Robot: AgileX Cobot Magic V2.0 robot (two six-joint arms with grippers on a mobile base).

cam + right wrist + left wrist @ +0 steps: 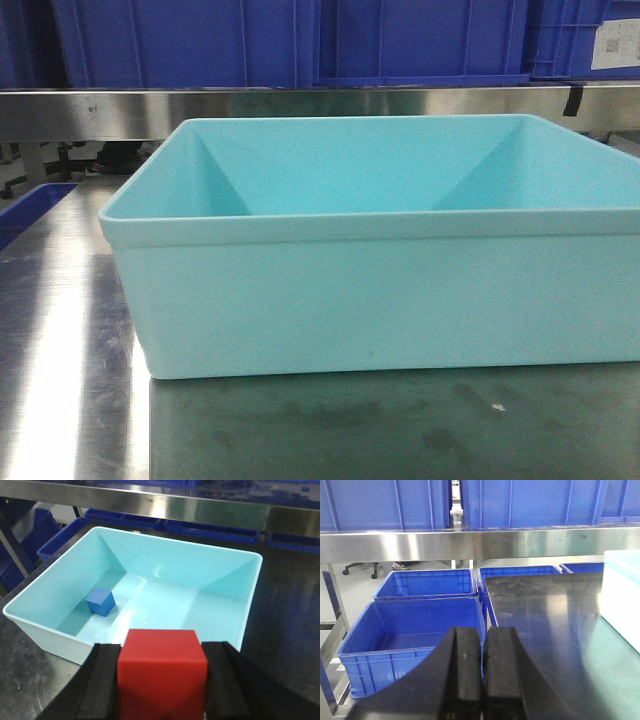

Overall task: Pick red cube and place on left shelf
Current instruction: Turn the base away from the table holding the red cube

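Red cube (162, 672) fills the bottom of the right wrist view, held above the near edge of a turquoise bin (380, 290). That bin stands on a dark, scuffed steel bench (350, 430), whose bare top shines brighter on the side left of the bin in the front view. Inside the bin a small blue cube (101, 602) sits on the floor near the left wall, apart from the sides; the remaining floor of the bin is bare.

Behind the bin, the brushed front rail of the left shelf (470, 544) runs across the whole width, and big blue crates (180, 40) stand in a row on top of it. Beneath the rail, in the left wrist view, the bench ends in a straight left edge. Just beside that edge, lower down, open blue crates (410, 635) stand one behind another. A chair base on castors (360, 569) shows on the pale floor beyond. Between the rail and the bench top there is a clear open band.

The right tool (162, 680) has its two black fingers pressed flat against opposite sides of the red cube, spread to the cube's width. The left tool (482, 675) is closed with nothing in it, its fingers meeting with only a thin seam between, and it hangs over the bench's left edge.
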